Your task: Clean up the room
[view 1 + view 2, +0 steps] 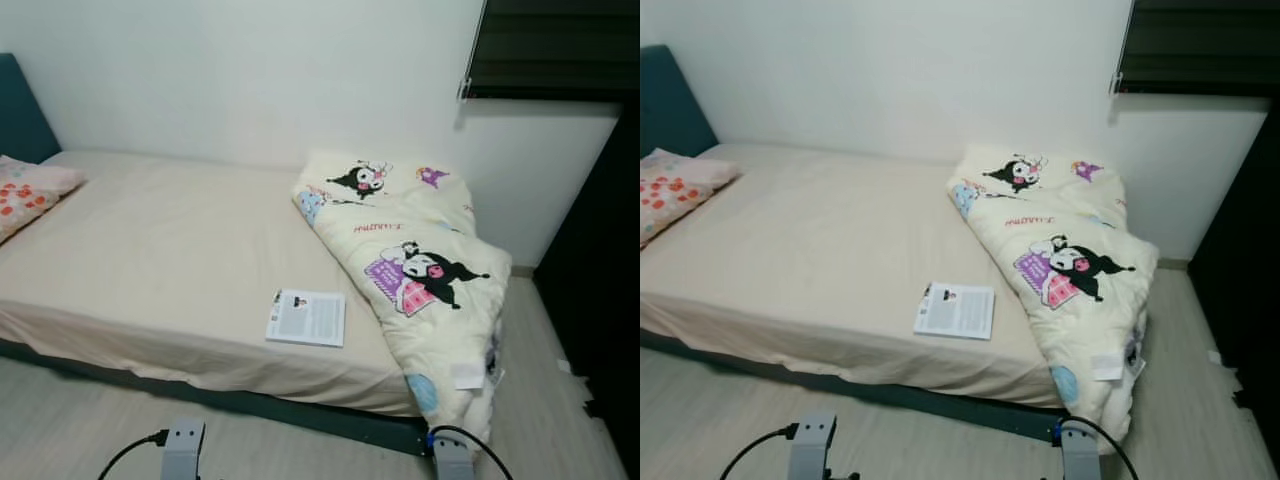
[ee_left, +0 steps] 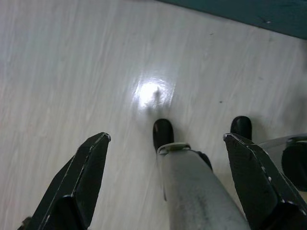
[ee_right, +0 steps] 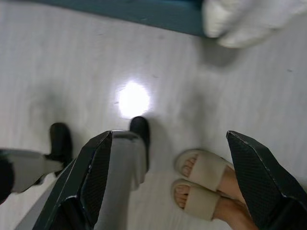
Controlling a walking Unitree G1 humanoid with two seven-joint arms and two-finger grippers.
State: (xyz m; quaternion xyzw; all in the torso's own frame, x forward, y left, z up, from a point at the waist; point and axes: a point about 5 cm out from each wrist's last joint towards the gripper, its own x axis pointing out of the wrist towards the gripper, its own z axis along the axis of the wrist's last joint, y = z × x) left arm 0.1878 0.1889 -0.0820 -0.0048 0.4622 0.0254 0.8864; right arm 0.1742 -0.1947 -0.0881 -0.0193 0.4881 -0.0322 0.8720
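A bed (image 1: pixel 170 240) with a beige sheet stands before me against the white wall. A thin white booklet (image 1: pixel 306 317) lies flat near the bed's front edge. A cream duvet (image 1: pixel 410 260) printed with cartoon figures is bunched at the right end and hangs over the corner toward the floor. A flowered pillow (image 1: pixel 28 190) lies at the left end. Both arms hang low. My left gripper (image 2: pixel 167 139) is open above the pale floor, and so is my right gripper (image 3: pixel 170 134), with nothing between the fingers of either.
A dark wardrobe (image 1: pixel 600 290) stands at the right, with a strip of floor between it and the bed. A person's feet in beige sandals (image 3: pixel 201 184) stand close beside my right leg. A teal headboard (image 1: pixel 20 110) is at the far left and a dark blind (image 1: pixel 555 45) at the upper right.
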